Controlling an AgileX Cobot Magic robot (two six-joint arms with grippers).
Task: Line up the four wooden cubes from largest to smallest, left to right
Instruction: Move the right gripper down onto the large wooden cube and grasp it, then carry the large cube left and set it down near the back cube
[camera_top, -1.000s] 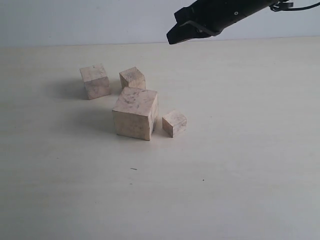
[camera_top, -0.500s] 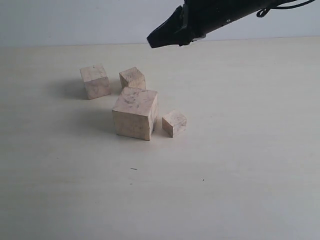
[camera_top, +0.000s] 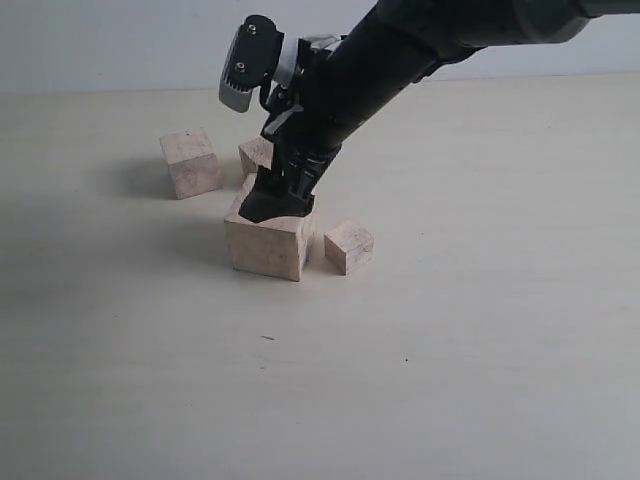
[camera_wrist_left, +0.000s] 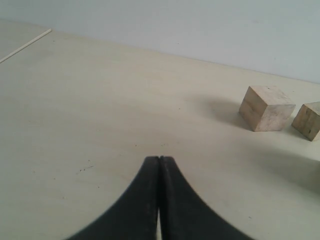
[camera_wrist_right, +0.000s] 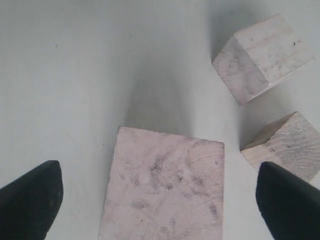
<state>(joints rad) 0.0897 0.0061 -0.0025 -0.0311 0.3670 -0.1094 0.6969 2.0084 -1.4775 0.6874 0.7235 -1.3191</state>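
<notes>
1. Table (camera_top: 480, 330): pale, plain surface carrying all 4 wooden cubes, grouped left of centre in the exterior view.

2. Largest cube (camera_top: 265, 250): stands flat at the front of the group. The right wrist view shows its mottled top face (camera_wrist_right: 165, 190) lying between the 2 dark fingertips.

3. Smallest cube (camera_top: 348, 247): just beside the largest cube on its right, with a narrow gap between them.

4. Second-largest cube (camera_top: 190, 162): farther back and to the left, apart from the others. It also shows in the right wrist view (camera_wrist_right: 262, 57) and the left wrist view (camera_wrist_left: 266, 108).

5. Third cube (camera_top: 254, 155): directly behind the largest cube, partly hidden by the right arm (camera_top: 400, 50). It is seen more fully at (camera_wrist_right: 287, 145), with 1 corner at (camera_wrist_left: 307, 120).

6. Right jaws: spread wide, straddling the largest cube from above, with a fingertip (camera_wrist_right: 30, 200) outside each side face. Contact with the cube cannot be confirmed.

7. Left jaws: clenched together with nothing between them, well above bare table, well apart from the cubes. Not visible in the exterior view.
</notes>
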